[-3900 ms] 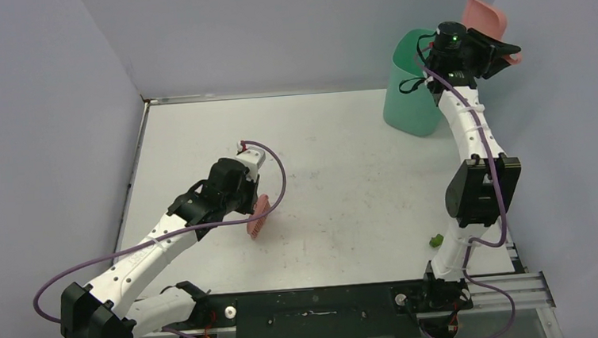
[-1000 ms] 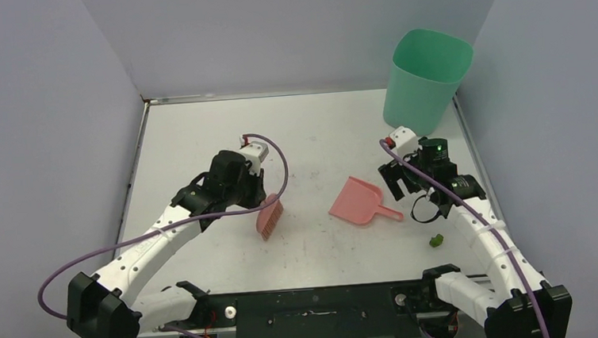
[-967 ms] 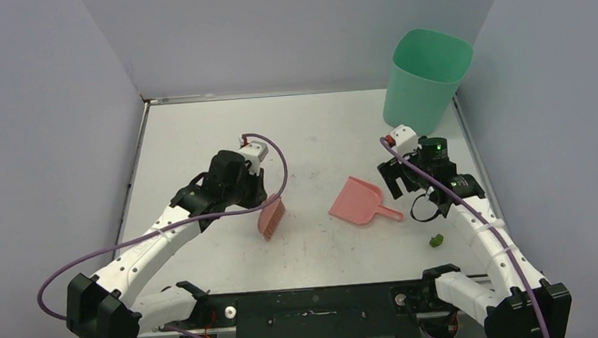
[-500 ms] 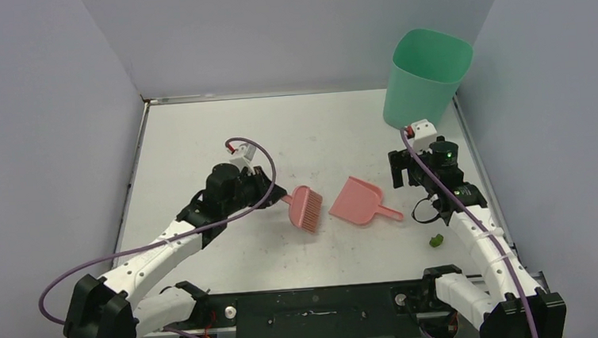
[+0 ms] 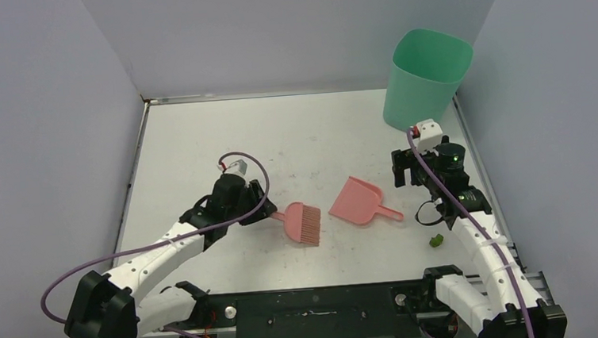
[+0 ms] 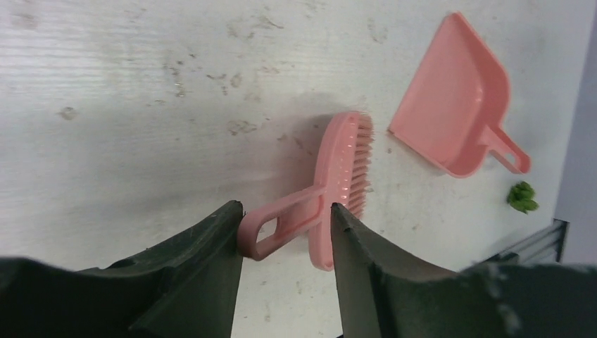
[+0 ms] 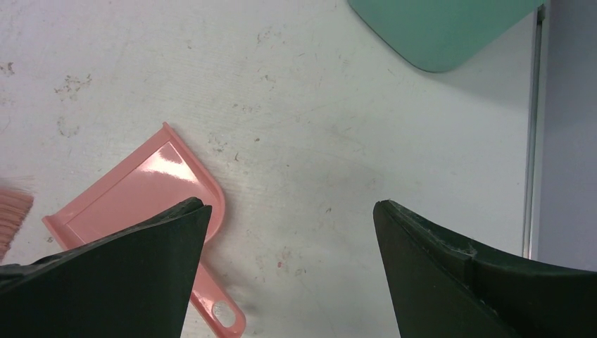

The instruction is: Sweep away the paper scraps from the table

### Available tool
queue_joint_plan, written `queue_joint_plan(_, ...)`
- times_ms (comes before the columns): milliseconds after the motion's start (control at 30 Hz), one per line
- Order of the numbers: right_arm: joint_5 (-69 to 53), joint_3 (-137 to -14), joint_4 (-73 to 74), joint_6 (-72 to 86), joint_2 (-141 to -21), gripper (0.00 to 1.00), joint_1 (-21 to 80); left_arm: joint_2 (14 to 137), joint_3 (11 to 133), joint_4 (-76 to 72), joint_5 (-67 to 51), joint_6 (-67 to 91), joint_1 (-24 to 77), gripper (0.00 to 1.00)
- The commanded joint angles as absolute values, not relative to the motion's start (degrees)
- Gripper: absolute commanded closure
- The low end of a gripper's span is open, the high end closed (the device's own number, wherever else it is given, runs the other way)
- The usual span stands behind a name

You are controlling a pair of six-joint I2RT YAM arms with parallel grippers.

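One green scrap was left, sitting on the tabletop near the right edge, close by the right arm and well apart from both tools; the left wrist view caught it out past the dustpan's handle. No other scrap showed in any view. And look what had changed: seconds earlier the dustpan was up over the green bin in the right hand's grip, and now it lay flat on the tabletop, let go, mouth towards the far left. The right hand had come down away from the bin, fingers spread wide with nothing between them, hovering over bare tabletop just beyond the dustpan. On the other side, the left arm had turned the brush and lowered it a little just beside the dustpan, apart from it, lying on its side. The left hand had its fingers spread either side of the brush handle, wider than the handle is thick; one finger seemed to touch the loop end, though I could not be sure. So both tools were down, apparently after a load went into the bin, but the job looked short of finished: that green scrap was there to be swept, and both tools would need picking up for it.
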State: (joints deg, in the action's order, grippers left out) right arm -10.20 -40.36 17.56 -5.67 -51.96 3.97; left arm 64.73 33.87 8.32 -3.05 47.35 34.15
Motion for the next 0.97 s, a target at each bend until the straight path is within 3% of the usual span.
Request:
queue_joint_plan(0,-13.5,-40.1,14.6,-6.4,-49.2,0.1,2.9,63.1,41.5,26.2,6.8,39.7,34.2,0.53)
queue_joint_plan(300,-15.0,-40.8,15.1,-6.0,-51.0,0.1,2.7,63.9,50.8,41.4,14.8,28.1,34.3,0.49)
queue_joint_plan(433,-15.9,-40.8,15.0,-4.8,-49.9,0.1,2.7,63.2,51.2,35.8,13.9,19.7,34.5,0.48)
queue_joint_plan(667,-17.9,-40.4,14.2,-3.5,-47.2,0.1,2.3,53.5,43.4,20.1,2.2,13.6,33.4,0.47)
queue_joint_plan(933,-19.1,-40.0,13.9,-5.3,-47.4,0.1,2.0,45.7,40.0,18.5,5.4,15.5,29.6,0.44)
